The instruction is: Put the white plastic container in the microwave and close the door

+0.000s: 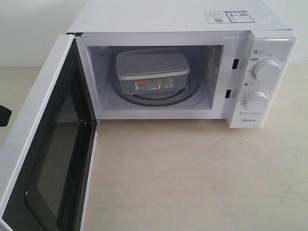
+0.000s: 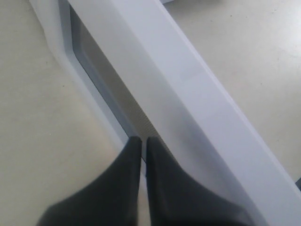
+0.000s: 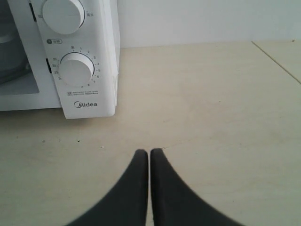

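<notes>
While microwave [image 1: 183, 21] holds container [image 1: 153, 72], right gripper [image 3: 149, 153] outside

Table [image 1: 192, 173]: a pale beige, faintly speckled top is seen, matte and evenly lit.
Wall [image 3: 211, 21]: a plain white surface is seen behind the table, meeting its far edge.
Seam [image 3: 275, 57]: a thin dark line is seen crossing the tabletop at a slant.
Light: soft, diffuse; only faint shadows are cast.

Soft, even light fills every view, pale and slightly washed out, with only faint shadows. Inside the microwave [image 1: 168, 38] it is dimmer. In the left wrist view the left gripper [image 2: 142, 141] and the door [image 2: 108, 89] blur close to the lens
</notes>
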